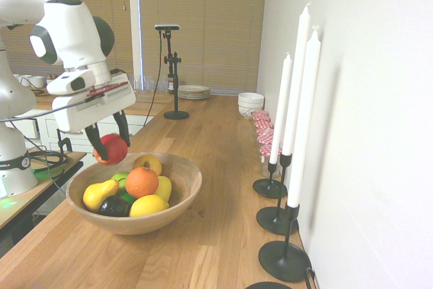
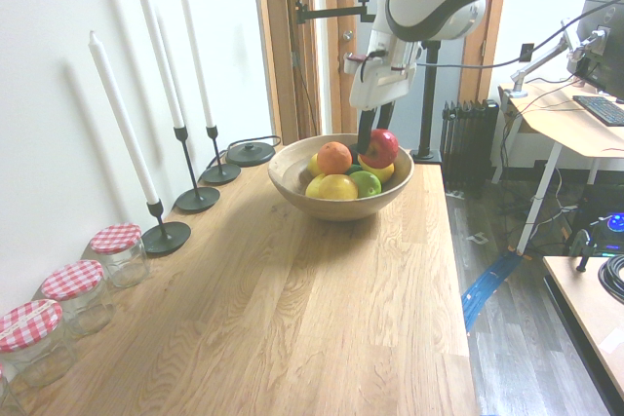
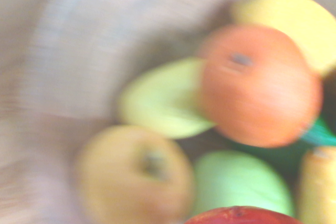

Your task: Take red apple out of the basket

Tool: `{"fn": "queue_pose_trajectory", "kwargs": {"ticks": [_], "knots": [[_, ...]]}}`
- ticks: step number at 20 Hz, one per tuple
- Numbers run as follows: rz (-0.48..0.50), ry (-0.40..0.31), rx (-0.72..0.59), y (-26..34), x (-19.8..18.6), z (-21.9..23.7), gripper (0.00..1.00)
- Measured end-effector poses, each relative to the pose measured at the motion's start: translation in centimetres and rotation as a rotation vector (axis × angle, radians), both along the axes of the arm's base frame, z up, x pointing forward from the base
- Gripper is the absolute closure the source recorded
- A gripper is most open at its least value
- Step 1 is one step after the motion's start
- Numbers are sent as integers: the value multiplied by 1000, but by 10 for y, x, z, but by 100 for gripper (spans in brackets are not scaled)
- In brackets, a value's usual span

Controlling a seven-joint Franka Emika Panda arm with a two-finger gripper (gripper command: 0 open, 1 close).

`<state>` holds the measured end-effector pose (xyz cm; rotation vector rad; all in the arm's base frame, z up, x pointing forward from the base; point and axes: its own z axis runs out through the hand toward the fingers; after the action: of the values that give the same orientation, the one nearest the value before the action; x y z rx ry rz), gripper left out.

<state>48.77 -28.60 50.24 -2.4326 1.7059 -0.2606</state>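
Gripping the round glossy red apple (image 1: 113, 149), the black two-finger gripper (image 1: 110, 141) holds it above the wide light-brown wooden basket's (image 1: 177, 197) rim; the wrist view seems too blurred to confirm.

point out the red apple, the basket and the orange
red apple (image 1: 114, 149), first exterior view, its front face
basket (image 1: 177, 197), first exterior view, outer wall
orange (image 1: 141, 182), first exterior view, its middle

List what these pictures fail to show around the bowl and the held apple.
- Wrist view: motion blur smears the fruit; the red apple is cut off by the edge.
- Second exterior view: the apple hides the pincer tips.
- First exterior view: the bowl wall hides the dark fruit's underside.
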Motion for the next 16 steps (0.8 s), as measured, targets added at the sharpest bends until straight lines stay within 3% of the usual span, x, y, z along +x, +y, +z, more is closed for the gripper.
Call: {"fn": "queue_pose_trajectory", "kwargs": {"ticks": [3,7,12,16], "knots": [[94,-31,-18,47,19,37,100],[245,-20,-70,126,47,63,100],[345,26,-100,208,74,42,100],[366,69,-110,242,94,9,100]]}}
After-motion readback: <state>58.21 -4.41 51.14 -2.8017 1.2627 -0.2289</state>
